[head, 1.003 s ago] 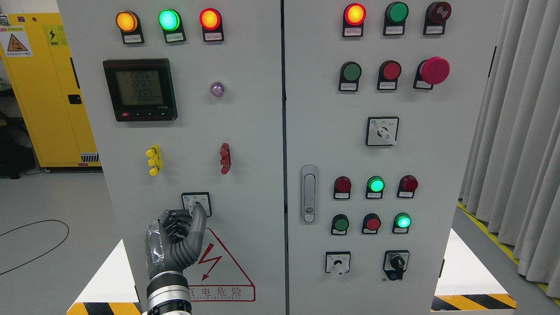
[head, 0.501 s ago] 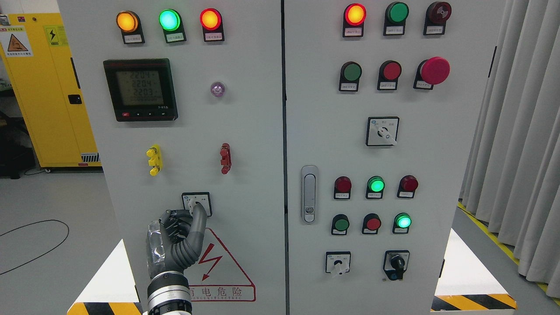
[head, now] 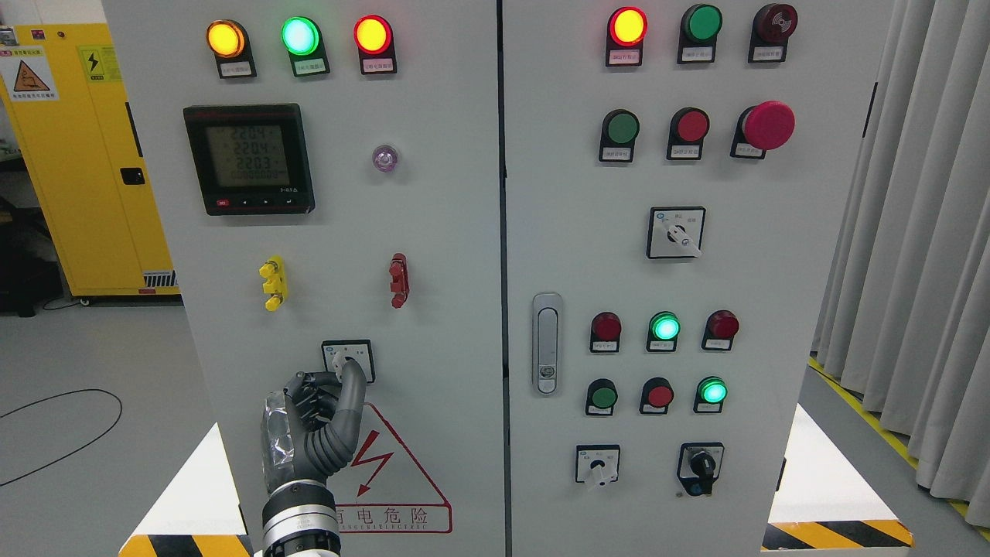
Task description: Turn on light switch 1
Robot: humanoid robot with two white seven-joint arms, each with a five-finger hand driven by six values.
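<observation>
- The left hand (head: 313,422) is raised from the bottom edge against the left door of the grey cabinet (head: 448,232); its fingers are curled, and the thumb and a fingertip appear closed on the white knob of the rotary switch (head: 348,360); the exact contact is partly hidden by the fingers (head: 349,387).
- The switch sits low on the left door, in a small square plate, directly above and slightly right of the hand; the knob's long axis seems tilted up and to the left, though it is too covered to be sure.
- A twist of the wrist about the knob's centre is judged to be what the coming move turns on; the left hand is the only one near; the right hand is not seen.
- Just below the switch lies the red warning triangle (head: 387,472); above it, well apart, stand the yellow terminal (head: 272,283) and red terminal (head: 398,280); nothing is seen between hand and knob.
- On the right door a similar white switch (head: 597,464) is mounted, well away; it should not be confused with the target.
</observation>
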